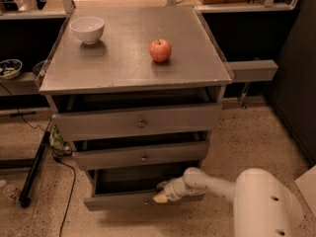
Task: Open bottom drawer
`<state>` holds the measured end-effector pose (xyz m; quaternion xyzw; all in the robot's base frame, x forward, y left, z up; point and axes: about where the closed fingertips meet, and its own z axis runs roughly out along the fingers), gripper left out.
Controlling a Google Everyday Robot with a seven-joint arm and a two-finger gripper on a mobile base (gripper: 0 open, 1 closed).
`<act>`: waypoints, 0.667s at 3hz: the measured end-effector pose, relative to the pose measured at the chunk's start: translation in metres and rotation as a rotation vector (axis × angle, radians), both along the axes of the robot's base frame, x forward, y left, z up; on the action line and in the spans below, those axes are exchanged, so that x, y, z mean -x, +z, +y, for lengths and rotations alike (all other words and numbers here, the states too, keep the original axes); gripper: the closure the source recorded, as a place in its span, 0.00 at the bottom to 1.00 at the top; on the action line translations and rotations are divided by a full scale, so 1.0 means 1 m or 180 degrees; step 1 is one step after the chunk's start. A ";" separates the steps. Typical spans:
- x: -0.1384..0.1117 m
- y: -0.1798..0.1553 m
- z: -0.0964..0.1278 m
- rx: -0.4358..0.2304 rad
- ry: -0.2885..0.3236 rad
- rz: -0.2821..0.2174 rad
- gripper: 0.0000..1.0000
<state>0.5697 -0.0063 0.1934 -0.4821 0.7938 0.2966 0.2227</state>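
At the foot of a boxy grey metal-look cabinet, the slim, flat-fronted grey bottom drawer stands pulled out well ahead of the two fronts above it, with a dark, shadowed hollow showing behind its front panel. The robot's pale, rounded end effector sits at the top edge of that front panel, right of its middle, and touches it. Whether it is clenched on the panel or released cannot be told. A smooth white tubular arm runs from it to the bulky white shell at the lower right.

Above it, the mid-sized grey middle drawer front and the tall, wide grey top drawer front each carry a small round centre knob, and each has a dark gap over it.

The cabinet's dull, brushed-looking grey worktop carries a glossy white round bowl near its far left corner and a round red apple right of centre, well apart from the bowl.

The floor is speckled beige stone, and a black rod lies slantwise on it left of the cabinet.
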 end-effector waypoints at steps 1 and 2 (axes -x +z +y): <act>0.002 0.000 0.000 -0.0007 -0.0009 0.0009 1.00; -0.001 0.007 0.001 -0.0022 -0.0012 -0.0053 1.00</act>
